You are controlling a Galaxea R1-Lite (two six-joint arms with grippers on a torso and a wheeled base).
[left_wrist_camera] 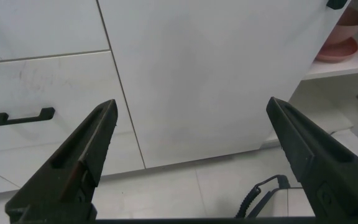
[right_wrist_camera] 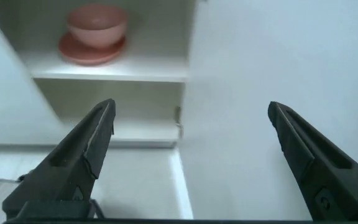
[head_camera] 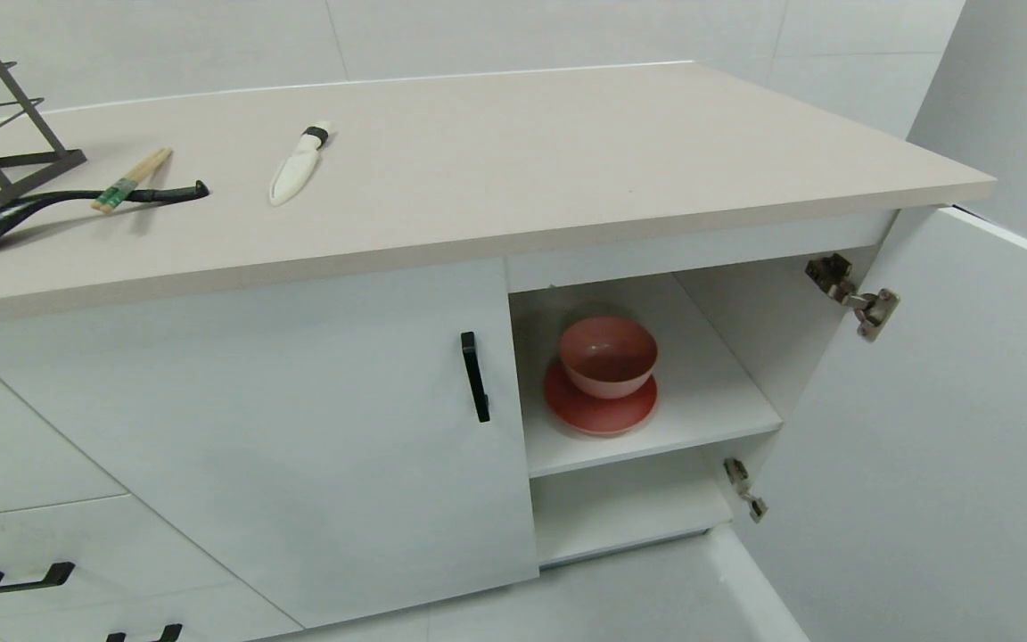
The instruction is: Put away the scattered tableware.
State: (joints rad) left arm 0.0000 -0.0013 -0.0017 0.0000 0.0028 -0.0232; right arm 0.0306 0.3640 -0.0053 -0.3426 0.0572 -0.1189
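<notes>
Since the pink bowl (head_camera: pixel 608 355) already sits on the red plate (head_camera: pixel 601 412) on the shelf (head_camera: pixel 710 392) of the open cupboard, what remains of the tableware is on the countertop (head_camera: pixel 567 152), at its left end.

A black ladle (head_camera: pixel 59 203) lies lengthwise along the counter's front edge, scoop to the left. A pair of chopsticks (head_camera: pixel 132 179) rests slantwise across its handle, touching it. Near these, to the right, lies a white piece with a black band (head_camera: pixel 298 163), perhaps a sheathed knife, though the view is too poor to be sure. Its long axis runs mostly front to back, tilted a little to the right.

Both pincers are low, below counter height. The left gripper (left_wrist_camera: pixel 190 104) is spread wide and holds nothing, facing the closed door (head_camera: pixel 299 428) and the drawers beside it. The right gripper (right_wrist_camera: pixel 190 104) is equally wide and empty, facing the open compartment.

So the pieces lie up and to the left of both, and the left arm looks nearer. It would probably need to rise above the counter and turn its jaws across whichever handle it takes.
</notes>
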